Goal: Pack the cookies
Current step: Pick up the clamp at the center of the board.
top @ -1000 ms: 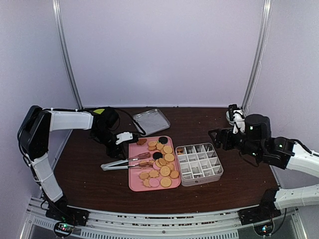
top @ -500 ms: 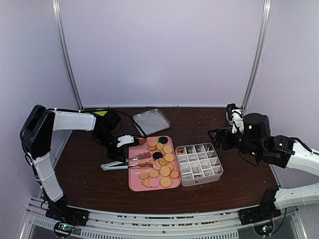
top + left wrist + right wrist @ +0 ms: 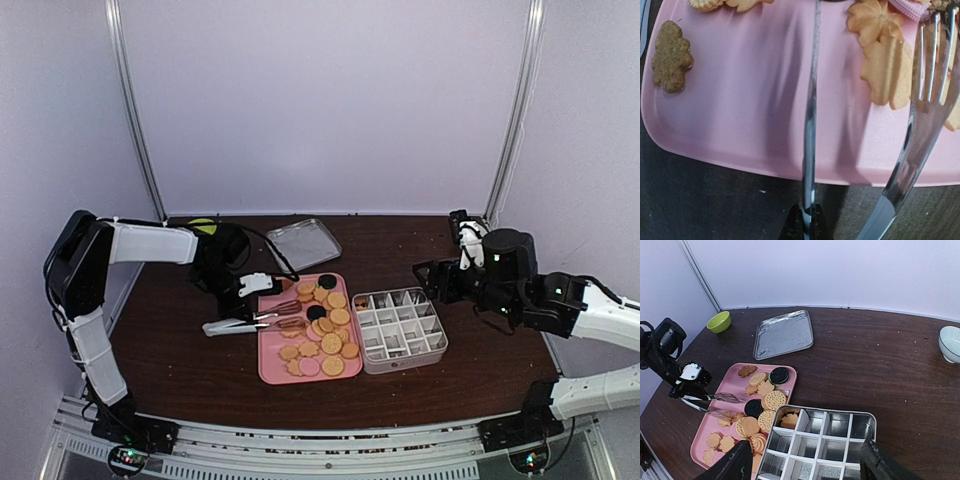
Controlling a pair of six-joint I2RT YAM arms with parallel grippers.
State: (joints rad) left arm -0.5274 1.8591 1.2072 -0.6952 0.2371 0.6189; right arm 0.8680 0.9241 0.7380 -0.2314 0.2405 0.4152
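Note:
The cookies (image 3: 322,325) lie on a pink tray (image 3: 270,368) at mid table; they are round golden, flower-shaped, black and pink. They also show in the right wrist view (image 3: 774,400) and the left wrist view (image 3: 879,55). Metal tongs (image 3: 250,325) lie across the tray's left edge, with their tips over the cookies. My left gripper (image 3: 808,226) is shut on one arm of the tongs (image 3: 810,125). A divided tin (image 3: 405,364) stands right of the tray, with one flower cookie (image 3: 789,420) in its far left cell. My right gripper (image 3: 807,467) is open and empty above the tin.
A flat metal lid (image 3: 303,243) lies behind the tray. A green bowl (image 3: 201,225) stands at the back left. A pale blue bowl (image 3: 950,343) stands at the back right. A brown cookie (image 3: 671,56) lies alone at the tray's far corner.
My left gripper has come down a little at the tongs and shut on them; the tongs shifted slightly. The right arm drifted a little left.

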